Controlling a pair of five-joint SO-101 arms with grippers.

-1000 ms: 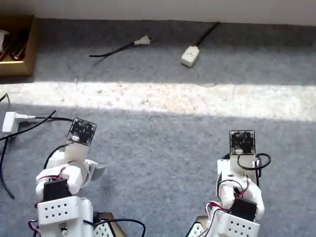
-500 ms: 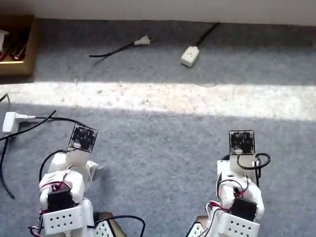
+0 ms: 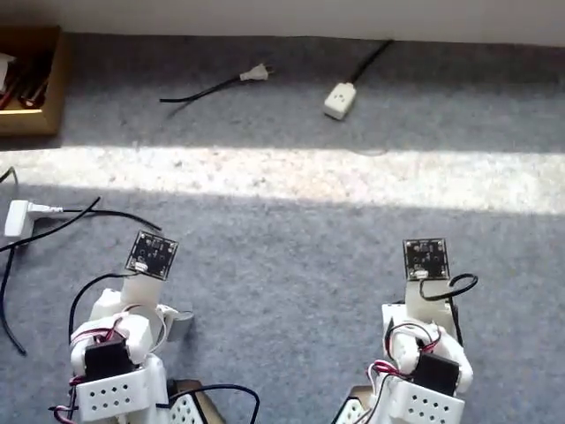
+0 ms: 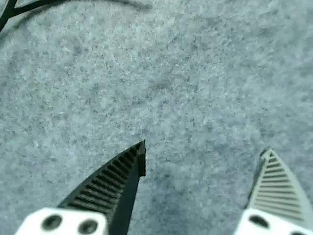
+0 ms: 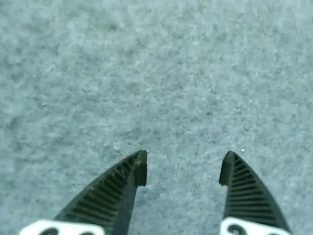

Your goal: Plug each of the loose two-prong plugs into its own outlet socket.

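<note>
Over carpet (image 3: 291, 265), left claw (image 4: 205, 147) fully open and right claw (image 5: 185, 152) part open; brown box (image 3: 31, 84) cut off at the edge.

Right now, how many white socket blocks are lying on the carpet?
2. One socket block lies at the far side, right of the loose plug. The second socket block sits at the left edge, apparently with a plug in it. More may be out of view.
</note>
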